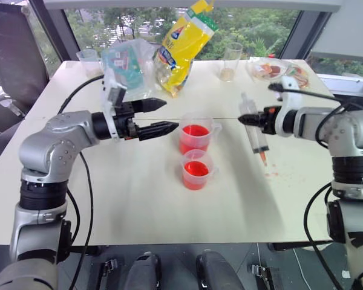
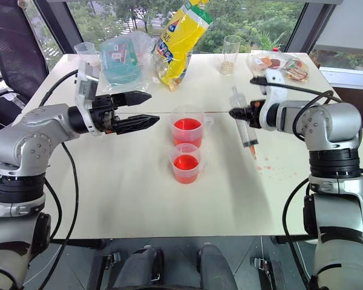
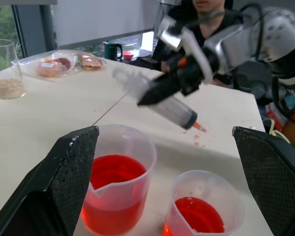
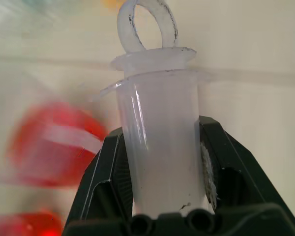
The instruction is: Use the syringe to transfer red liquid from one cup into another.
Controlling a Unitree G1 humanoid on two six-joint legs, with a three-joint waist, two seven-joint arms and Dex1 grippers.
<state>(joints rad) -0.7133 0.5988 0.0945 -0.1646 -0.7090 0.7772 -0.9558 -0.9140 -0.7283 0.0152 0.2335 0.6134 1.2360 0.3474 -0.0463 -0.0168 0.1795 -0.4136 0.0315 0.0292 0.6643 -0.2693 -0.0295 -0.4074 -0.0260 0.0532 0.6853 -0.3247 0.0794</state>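
My right gripper [image 1: 247,119] is shut on the syringe [image 1: 258,138], a clear barrel with its red tip pointing down above the table, to the right of the cups. In the right wrist view the fingers [image 4: 104,177] clamp the barrel [image 4: 162,137], the plunger ring beyond them. The taller, wider cup [image 1: 196,134] and the shorter, narrower cup [image 1: 196,169] stand at the table's middle, one behind the other, both holding red liquid [image 1: 195,131]. My left gripper [image 1: 159,116] is open and level, just left of the taller cup and not touching it. Its fingers [image 3: 64,182] frame both cups [image 3: 118,182].
Red drops [image 1: 272,173] spot the table under the syringe tip. At the far side are a yellow bag [image 1: 184,42], a clear bag with a teal pack [image 1: 130,63], a glass of grains [image 1: 230,61] and bagged food [image 1: 278,71]. A person [image 3: 211,12] sits beyond the table.
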